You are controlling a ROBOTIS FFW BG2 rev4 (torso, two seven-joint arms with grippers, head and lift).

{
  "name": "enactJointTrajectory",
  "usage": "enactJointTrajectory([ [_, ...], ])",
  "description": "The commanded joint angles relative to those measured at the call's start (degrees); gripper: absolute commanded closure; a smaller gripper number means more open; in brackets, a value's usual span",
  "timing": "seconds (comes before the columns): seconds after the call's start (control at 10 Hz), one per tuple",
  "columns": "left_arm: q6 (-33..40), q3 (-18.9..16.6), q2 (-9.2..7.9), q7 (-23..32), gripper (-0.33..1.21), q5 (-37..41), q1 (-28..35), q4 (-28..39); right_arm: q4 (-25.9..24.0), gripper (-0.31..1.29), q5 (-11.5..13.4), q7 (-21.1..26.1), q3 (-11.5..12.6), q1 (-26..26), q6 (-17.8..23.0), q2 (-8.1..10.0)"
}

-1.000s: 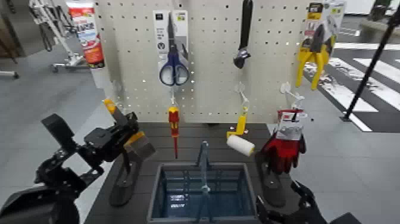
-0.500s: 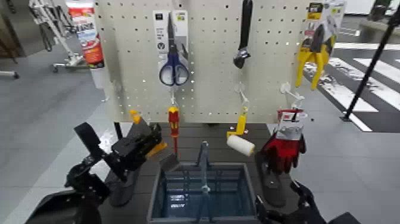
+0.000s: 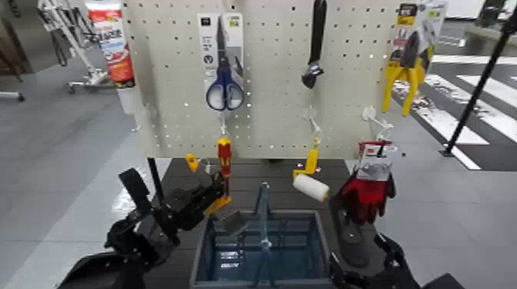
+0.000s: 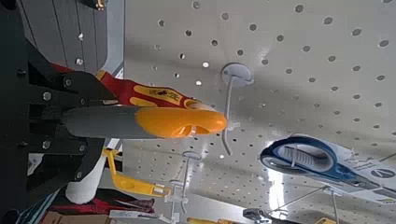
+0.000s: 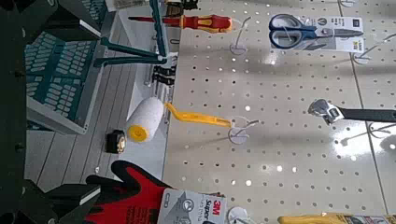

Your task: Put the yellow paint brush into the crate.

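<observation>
Head view: the left claw (image 3: 209, 195) is closed on the yellow paint brush (image 3: 233, 223), gripping it by the dark handle, at the rear left corner of the crate (image 3: 318, 235). The brush's long axis slants: its orange-yellow handle tip points up and away to the left, while the collar and the wide grey bristle head reach down to the right, the bristles showing against the crate's rear left rim. Whether they clear that rim or touch it, I cannot tell. The upright central handle bar (image 3: 265, 215) stands to the right of the bristles, so the opening between bar and left wall looks the likely place to let go. The left arm is clearly the nearer one for this; it comes up from the lower left, its wrist bent in towards the crate. A little more travel right and towards the robot seems to be needed before lowering, or the head could catch on the rim. The right claw (image 3: 360, 259) waits open beside the crate's right side

Left wrist view: the dark handle runs out from the claw, its orange end foremost, with the red-and-yellow screwdriver (image 4: 161, 94) hanging close behind it

Right wrist view: the fingers stand apart with nothing between them; the crate shows beyond, and the brush's bristle head is seen at the top edge
</observation>
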State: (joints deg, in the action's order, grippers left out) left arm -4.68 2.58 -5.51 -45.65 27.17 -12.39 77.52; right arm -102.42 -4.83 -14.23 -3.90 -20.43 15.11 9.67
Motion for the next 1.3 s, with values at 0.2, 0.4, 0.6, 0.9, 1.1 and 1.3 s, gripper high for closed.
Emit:
enactJointTrajectory([
  [0.2,0.11,1.81,0.15,-0.05,1.18,0.78,-0.35,-2.28,0.02,0.15,0.0,-0.01,-0.05,0.04,0.01,-0.09],
  [0.4,0.11,2.86,0.24,0.04,1.18,1.31,-0.53,-3.34,0.11,0.15,0.0,-0.01,-0.05,0.04,0.01,0.0],
  [0.6,0.11,3.66,0.24,0.04,1.18,1.83,-0.7,-4.3,0.11,0.15,0.0,-0.01,-0.14,0.04,0.01,0.0],
  [0.9,-0.59,4.97,0.33,0.3,1.18,2.01,-0.79,-5.36,0.11,0.15,0.0,-0.01,-0.14,0.12,0.01,0.0],
  [1.1,-1.91,5.5,0.42,0.92,1.01,2.27,-0.79,-5.45,0.02,0.15,0.0,-0.01,-0.05,0.04,0.01,0.0],
  [1.3,-2.79,5.68,0.42,1.09,-0.16,1.66,-0.79,-5.36,0.02,0.15,-0.09,-0.01,-0.05,0.04,0.1,0.09],
])
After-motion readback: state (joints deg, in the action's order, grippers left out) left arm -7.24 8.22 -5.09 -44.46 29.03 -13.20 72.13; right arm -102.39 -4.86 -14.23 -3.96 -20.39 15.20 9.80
